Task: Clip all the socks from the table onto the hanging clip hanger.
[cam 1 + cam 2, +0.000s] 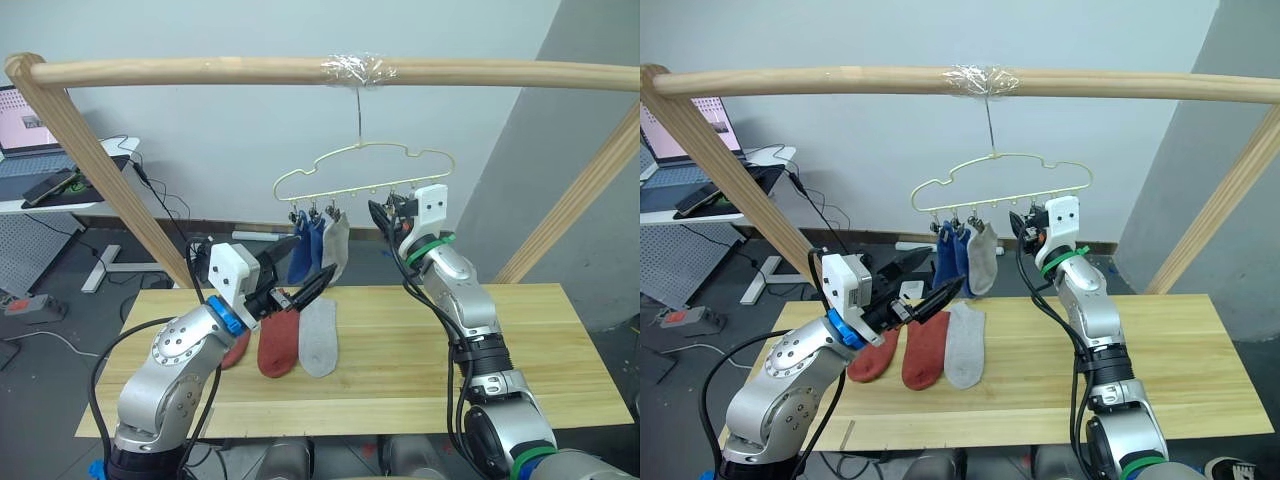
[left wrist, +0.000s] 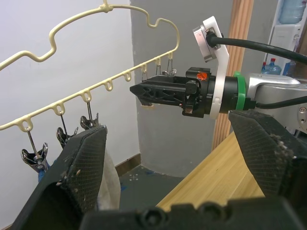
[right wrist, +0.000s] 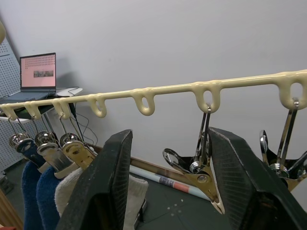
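My left gripper (image 1: 930, 290) is raised above the near-left part of the table (image 1: 520, 340), its fingers spread apart and holding nothing. It points towards the clip hanger (image 1: 365, 175), which hangs by its hook from the wooden pole (image 1: 200, 70) overhead.

My right gripper (image 1: 385, 212) is lifted to the hanger's lower bar, towards its right end. Its fingers (image 3: 112, 182) stand apart on either side of an empty metal clip (image 3: 201, 172). I cannot tell whether they touch it. Another empty clip (image 3: 283, 158) hangs just beside it at the right end.

Three socks hang from the clips at the left end of the bar: two blue socks (image 1: 305, 250) side by side, then one light grey sock (image 1: 337, 245) next to them.

Three socks lie flat on the table, close together below the hanger. One rust-red sock (image 1: 872, 358) is at the left, a second rust-red sock (image 1: 926, 350) is in the middle, and a second light grey sock (image 1: 965, 345) is at the right.

A laptop (image 3: 38, 73) stands open on a desk in the background.
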